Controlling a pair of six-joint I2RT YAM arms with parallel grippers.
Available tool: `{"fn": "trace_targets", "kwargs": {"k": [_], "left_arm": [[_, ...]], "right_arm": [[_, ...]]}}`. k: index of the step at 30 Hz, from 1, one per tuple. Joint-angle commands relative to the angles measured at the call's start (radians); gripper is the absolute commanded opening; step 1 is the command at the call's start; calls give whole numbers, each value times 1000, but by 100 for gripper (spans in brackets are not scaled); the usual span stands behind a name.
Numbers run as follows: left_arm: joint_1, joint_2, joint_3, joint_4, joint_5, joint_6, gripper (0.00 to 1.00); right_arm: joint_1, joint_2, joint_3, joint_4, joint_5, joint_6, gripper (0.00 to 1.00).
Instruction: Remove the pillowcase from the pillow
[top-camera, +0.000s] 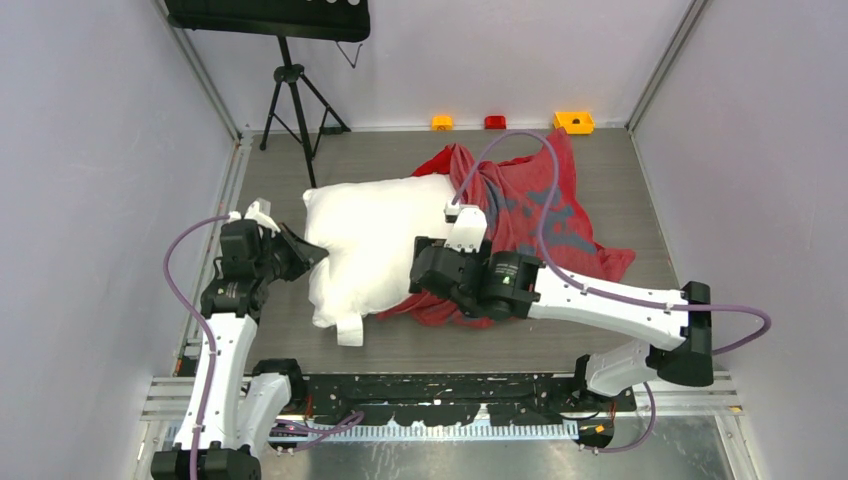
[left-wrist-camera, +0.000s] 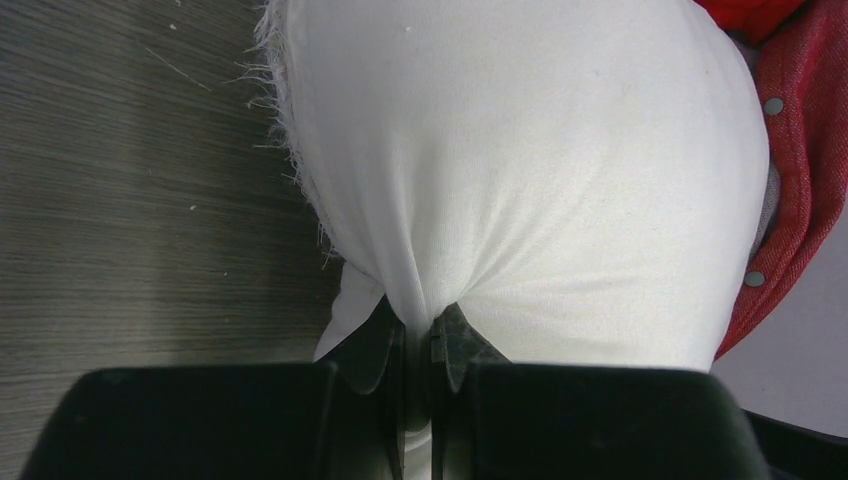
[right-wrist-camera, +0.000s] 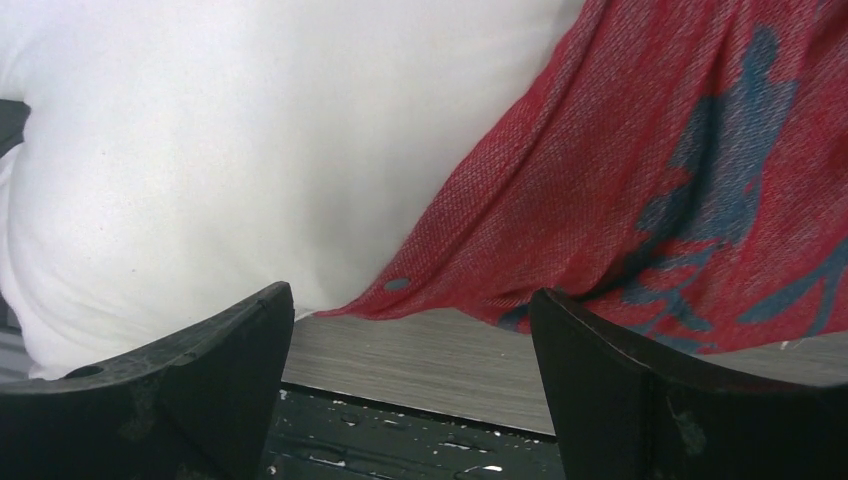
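Note:
The white pillow (top-camera: 370, 245) lies mid-table, its small tag (top-camera: 350, 330) at the near end. The red pillowcase (top-camera: 545, 215) with dark blue figures still covers the pillow's right end and spreads in folds to the right. My left gripper (top-camera: 303, 252) is shut on a pinch of the pillow's left edge; the left wrist view shows the gripper (left-wrist-camera: 420, 335) nipping the white pillow (left-wrist-camera: 530, 170), with the red pillowcase (left-wrist-camera: 800, 190) behind. My right gripper (top-camera: 425, 275) hovers open and empty at the near side, where pillow meets cloth. In its wrist view the gripper (right-wrist-camera: 410, 345) frames the pillow (right-wrist-camera: 200, 150) and pillowcase (right-wrist-camera: 660, 190).
A black tripod (top-camera: 290, 95) with a dark panel stands at the back left. Small orange (top-camera: 442, 122), red (top-camera: 495, 122) and yellow (top-camera: 573, 122) blocks sit along the back wall. The table's near edge (right-wrist-camera: 420, 410) shows low in the right wrist view. Walls close in both sides.

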Motion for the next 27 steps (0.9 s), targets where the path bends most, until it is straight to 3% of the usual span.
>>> {"fn": "trace_targets", "kwargs": {"k": [1, 10, 19, 22, 27], "left_arm": [[12, -24, 41, 31, -25, -1, 0], [13, -11, 48, 29, -34, 9, 0], [12, 1, 53, 31, -44, 17, 0], [13, 5, 64, 19, -72, 35, 0], [13, 37, 93, 10, -128, 65, 0]], "right_arm": [[26, 18, -7, 40, 89, 195, 92], [27, 78, -122, 234, -84, 125, 91], [10, 111, -245, 239, -110, 147, 88], [-22, 67, -307, 217, -77, 162, 75], [-167, -84, -423, 127, 8, 155, 23]]}}
